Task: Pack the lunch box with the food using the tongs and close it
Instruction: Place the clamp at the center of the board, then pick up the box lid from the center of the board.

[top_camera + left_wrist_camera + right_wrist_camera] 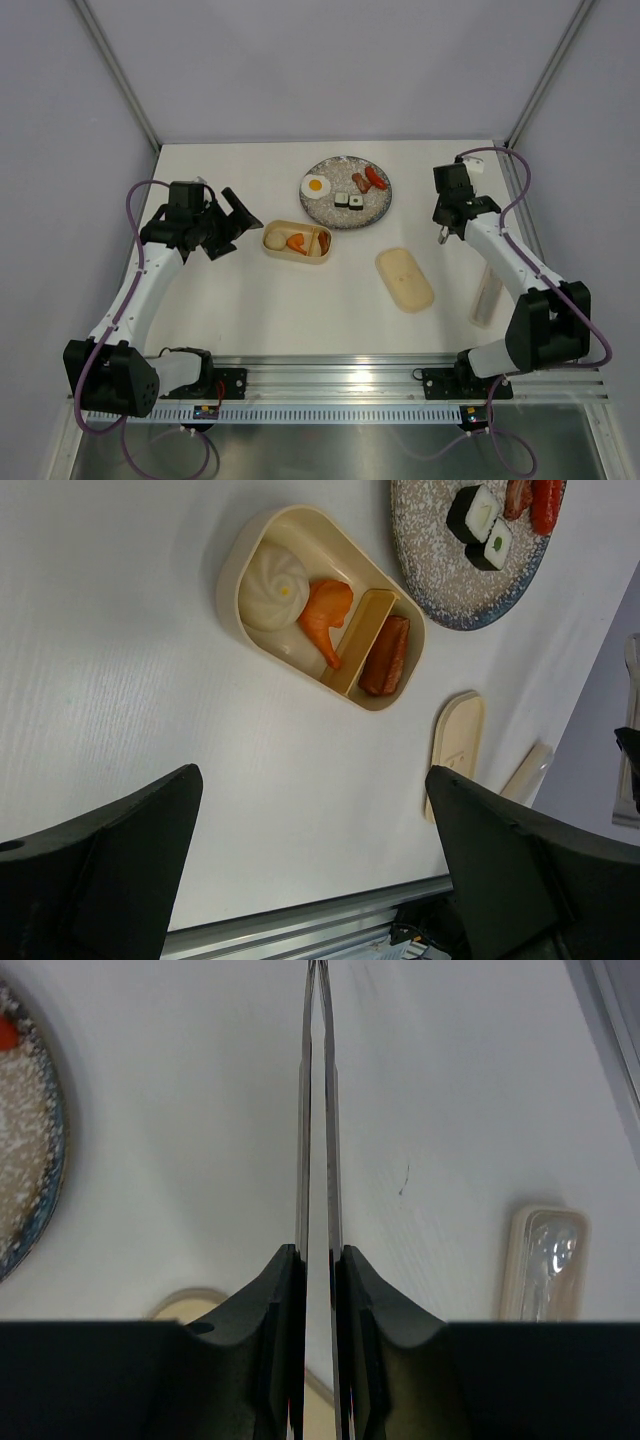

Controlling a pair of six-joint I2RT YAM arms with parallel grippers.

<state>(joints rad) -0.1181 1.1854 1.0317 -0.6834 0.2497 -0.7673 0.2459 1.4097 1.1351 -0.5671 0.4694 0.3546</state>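
Top view: the left gripper (226, 224) hovers with its fingers wide apart and nothing between them. The lunch box (297, 241) sits just beyond its fingertips, toward the table's middle. The right gripper (445, 220) is clamped on the tongs (442, 236), which hang below its fingers. The speckled plate (330, 212) lies off to the side of those fingers, toward the left arm. It carries a fried egg (317, 185), two sausages (368, 180) and two sushi rolls (348, 201). The cream lid (404, 279) lies on the table between the box and the right arm's base.

Left wrist view: ahead of the spread fingers (110, 870) the box holds a white bun (272, 588), an orange piece (325, 615) and, past its divider, one sausage (385, 656).

Right wrist view: both fingers (275, 1310) squeeze the tongs' thin arms nearly together. The arms run straight ahead and out of view, with nothing between them as far as they show. The plate rim shows to the left of the fingers, and a pale translucent holder (545, 1265) to the right.

Judgement: packing is partway done, and the tongs are between pick-ups. The next move calls for carrying the tips over the plate. Then the squeeze must ease so the arms spread, straddle one piece and pinch it.
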